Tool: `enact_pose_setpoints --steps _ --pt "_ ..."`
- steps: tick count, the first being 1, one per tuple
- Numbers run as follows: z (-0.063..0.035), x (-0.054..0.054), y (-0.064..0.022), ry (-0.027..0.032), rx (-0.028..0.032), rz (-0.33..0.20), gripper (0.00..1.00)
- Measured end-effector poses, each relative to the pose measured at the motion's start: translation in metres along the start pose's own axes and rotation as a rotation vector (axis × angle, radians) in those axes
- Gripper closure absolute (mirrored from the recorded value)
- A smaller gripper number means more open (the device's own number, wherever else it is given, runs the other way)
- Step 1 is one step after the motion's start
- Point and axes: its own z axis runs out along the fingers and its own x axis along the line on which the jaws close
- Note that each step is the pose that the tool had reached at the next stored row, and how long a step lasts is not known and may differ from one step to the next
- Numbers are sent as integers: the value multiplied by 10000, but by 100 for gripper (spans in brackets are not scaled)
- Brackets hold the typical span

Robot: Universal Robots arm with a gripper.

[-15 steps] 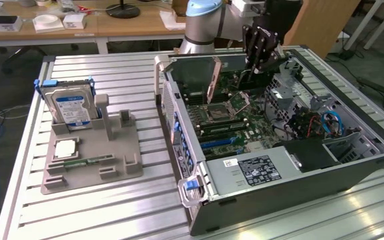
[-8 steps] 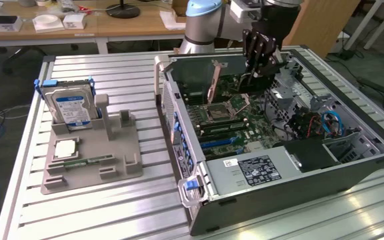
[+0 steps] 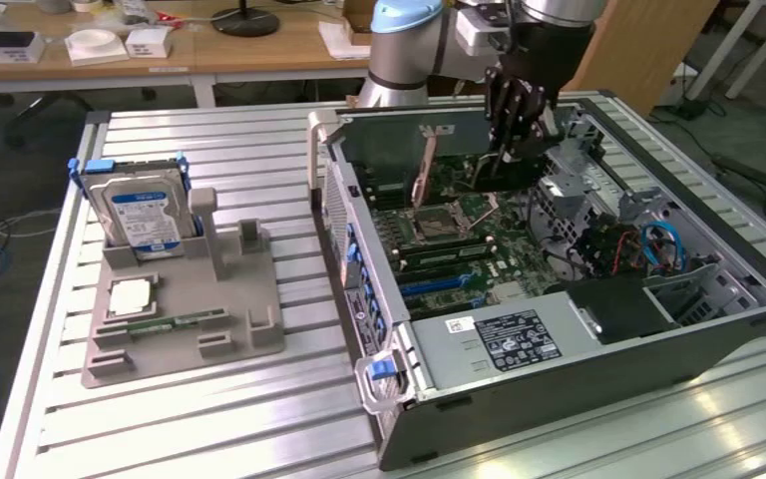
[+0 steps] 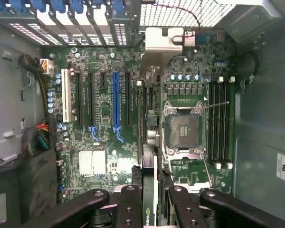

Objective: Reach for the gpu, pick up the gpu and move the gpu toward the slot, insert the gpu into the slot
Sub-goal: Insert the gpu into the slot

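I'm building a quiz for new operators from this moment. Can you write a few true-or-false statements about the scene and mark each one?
1. The gripper is shut on the gpu inside the open computer case. True.
2. The hard drive lies flat on the table. False: it stands upright in the grey holder.
3. The long blue slot on the motherboard has no card in it. True.
4. A cooler covers the processor socket. False: the socket is uncovered.
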Motion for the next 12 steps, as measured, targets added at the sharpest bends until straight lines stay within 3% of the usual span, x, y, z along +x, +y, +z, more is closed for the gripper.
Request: enact_pose_setpoints --steps 12 --pt "161 67 -1 19 -28 287 74"
